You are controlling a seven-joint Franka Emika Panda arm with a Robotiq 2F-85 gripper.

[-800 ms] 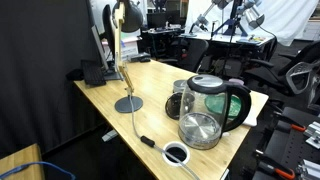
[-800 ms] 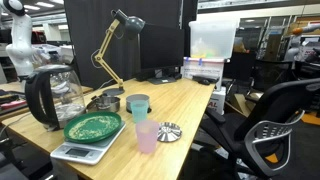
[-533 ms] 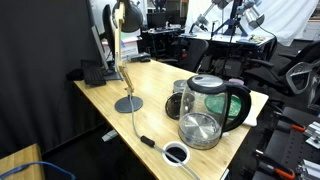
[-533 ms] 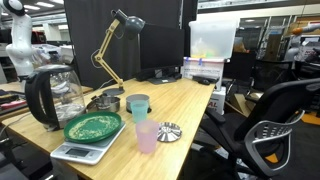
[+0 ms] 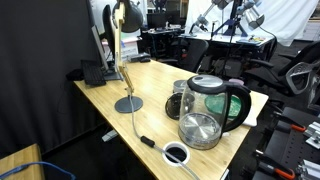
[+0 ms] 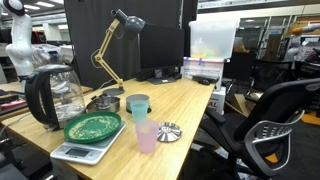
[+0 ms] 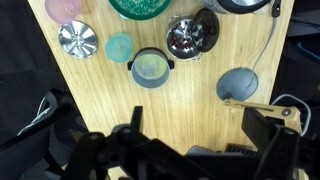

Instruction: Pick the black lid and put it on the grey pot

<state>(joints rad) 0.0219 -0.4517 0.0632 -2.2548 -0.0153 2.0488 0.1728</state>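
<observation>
Currently the claw (image 7: 195,125) hangs wide open and empty over bare counter (image 7: 95,100), with both side edges well clear and open wood up to the pot (image 7: 150,68), which is small, round, dark-rimmed and two-handled, just beside a teal cup (image 7: 119,47); black lid location: right beside the steel bowl.

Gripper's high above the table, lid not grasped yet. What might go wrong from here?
1. The black lid sits right beside the steel bowl; the open gripper may knock that bowl when it descends.
2. The grey pot stands close to the teal cup, so lowering the lid there could bump it.
</observation>
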